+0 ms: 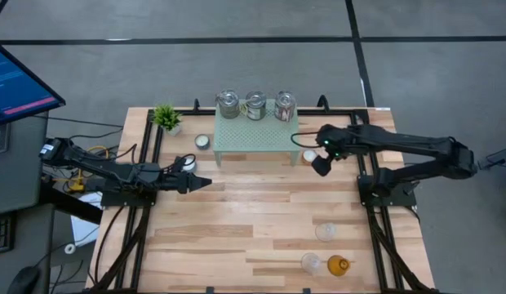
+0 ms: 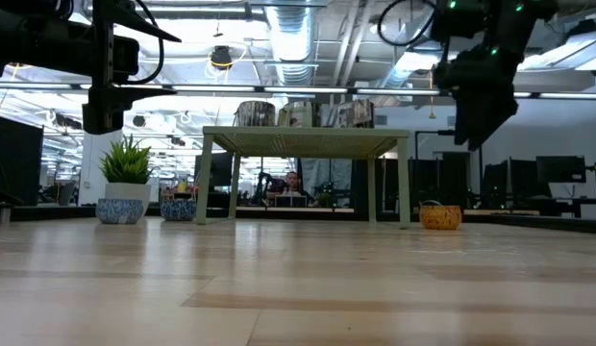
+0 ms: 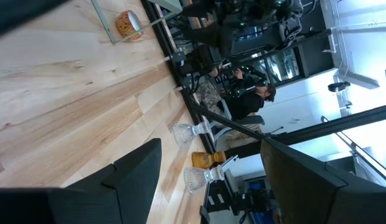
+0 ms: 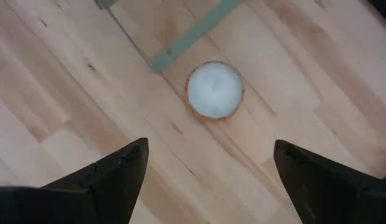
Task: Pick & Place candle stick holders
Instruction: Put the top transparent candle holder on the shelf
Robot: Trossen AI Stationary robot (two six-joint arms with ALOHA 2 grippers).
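Three silvery glass jars [image 1: 255, 105] stand on the pale green mesh stand [image 1: 251, 137]. A white tealight cup [image 1: 202, 141] sits on the table left of the stand. An orange tealight cup [image 1: 308, 156] [image 4: 215, 90] sits by the stand's right leg. Two clear glass cups [image 1: 325, 232] [image 1: 310, 263] and an amber one [image 1: 339, 265] stand near the table's near right. My right gripper [image 1: 320, 166] [image 4: 208, 168] is open and empty, pointing down above the orange tealight cup. My left gripper [image 1: 201, 183] [image 3: 208, 168] is open and empty, level over the table's left middle.
A small green potted plant [image 1: 166, 117] stands at the far left corner. The stand's right near leg [image 4: 193, 34] is close beside the orange tealight cup. Bare wooden tabletop [image 1: 253, 212] lies between the arms. A person sits in the room beyond the table [image 2: 292, 183].
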